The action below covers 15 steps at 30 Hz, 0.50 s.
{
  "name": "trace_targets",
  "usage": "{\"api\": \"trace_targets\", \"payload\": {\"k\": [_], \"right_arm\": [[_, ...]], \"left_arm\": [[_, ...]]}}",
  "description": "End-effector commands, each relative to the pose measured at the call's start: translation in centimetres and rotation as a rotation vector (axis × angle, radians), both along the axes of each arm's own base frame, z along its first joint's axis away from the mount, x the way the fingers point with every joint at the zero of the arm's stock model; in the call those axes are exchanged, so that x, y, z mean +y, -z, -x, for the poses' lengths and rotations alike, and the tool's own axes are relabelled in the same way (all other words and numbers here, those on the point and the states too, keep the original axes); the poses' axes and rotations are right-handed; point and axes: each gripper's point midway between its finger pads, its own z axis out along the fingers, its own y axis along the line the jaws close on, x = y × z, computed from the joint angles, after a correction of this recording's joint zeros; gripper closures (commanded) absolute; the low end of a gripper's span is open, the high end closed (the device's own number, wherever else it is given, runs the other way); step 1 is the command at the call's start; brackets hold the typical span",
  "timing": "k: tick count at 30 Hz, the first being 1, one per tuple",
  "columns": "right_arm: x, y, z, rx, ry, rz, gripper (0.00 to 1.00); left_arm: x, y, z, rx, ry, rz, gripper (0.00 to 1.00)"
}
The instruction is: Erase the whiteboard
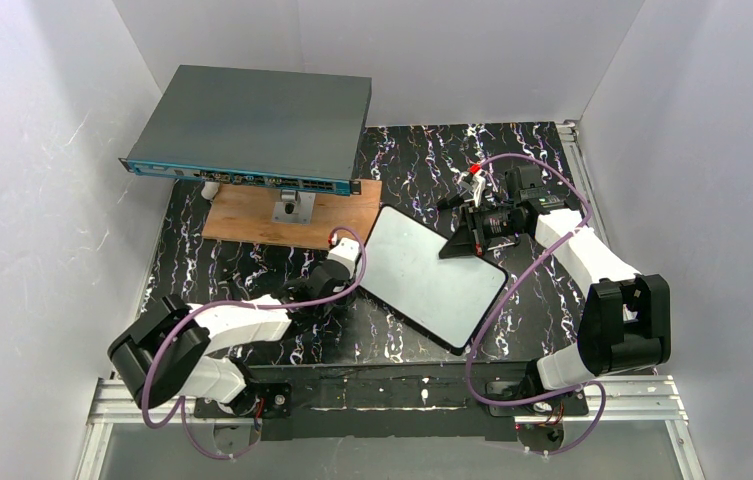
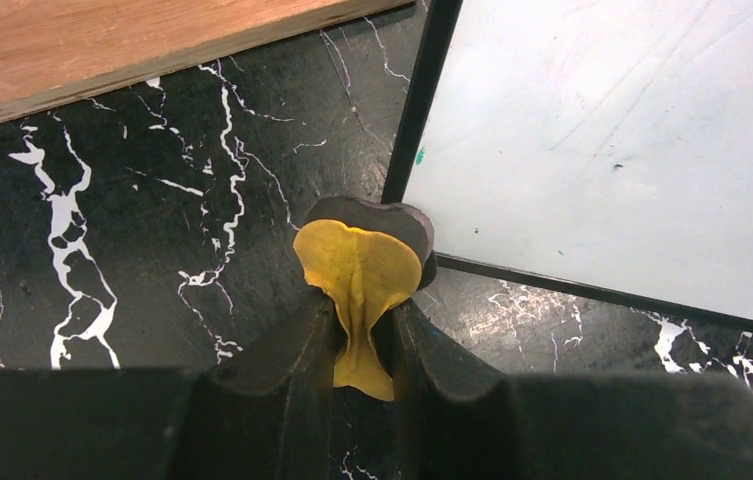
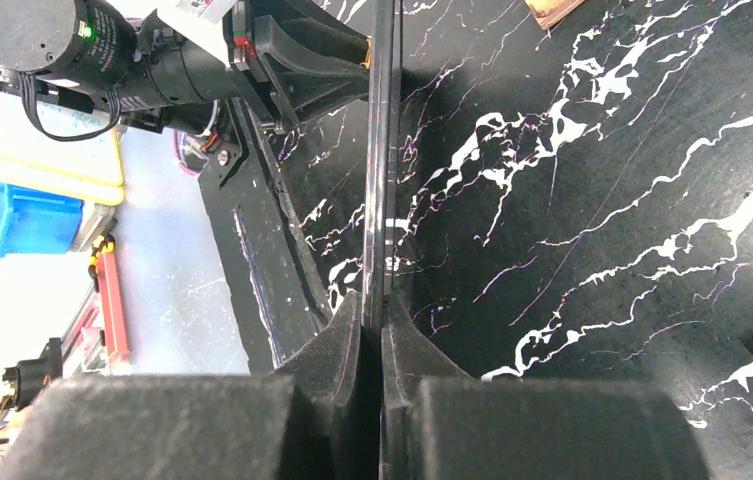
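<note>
The whiteboard (image 1: pixel 432 275) lies tilted in the middle of the black marbled table, its face mostly white with faint smears. In the left wrist view the whiteboard (image 2: pixel 602 150) shows one small green mark (image 2: pixel 419 155) by its dark left edge. My left gripper (image 1: pixel 347 252) is shut on a yellow eraser with a dark pad (image 2: pixel 360 265), just off the board's near left corner. My right gripper (image 1: pixel 464 238) is shut on the board's far right edge. In the right wrist view the board's thin edge (image 3: pixel 382 150) runs straight out from my right gripper (image 3: pixel 382 318).
A large grey flat box with a blue front edge (image 1: pixel 252 125) stands at the back left, over a brown wooden plank (image 1: pixel 252 218), which also shows in the left wrist view (image 2: pixel 102 50). The small white and red part by the right gripper is the arm's own wrist camera mount. White walls enclose the table.
</note>
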Motion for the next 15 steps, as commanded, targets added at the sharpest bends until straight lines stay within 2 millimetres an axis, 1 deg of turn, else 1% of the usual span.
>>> {"api": "trace_targets", "payload": {"k": [1,5,8,10,12,15], "right_arm": [[1.6,-5.8,3.8,0.082,-0.155,-0.26,0.99],[1.7,-5.9,3.9,0.092,-0.165,-0.274,0.99],[1.8,-5.7,4.1,0.099,-0.169,-0.269,0.99],[1.9,-5.6,4.1,0.103,-0.17,-0.265,0.99],[1.9,-5.6,4.1,0.104,-0.174,-0.264,0.99],[1.9,-5.7,4.2,0.103,-0.177,-0.266,0.99]], "left_arm": [[0.2,-0.9,0.3,0.012,-0.001,0.015,1.0],[-0.5,-3.1,-1.1,-0.047,-0.006,0.029,1.0],[-1.7,-5.7,-2.5,-0.098,0.007,0.06,1.0],[-2.7,-7.8,-3.5,-0.136,0.017,0.087,1.0],[-3.3,-9.3,-4.4,-0.165,0.017,0.092,1.0],[-3.4,-10.3,-5.7,-0.188,0.0,0.079,1.0]]}}
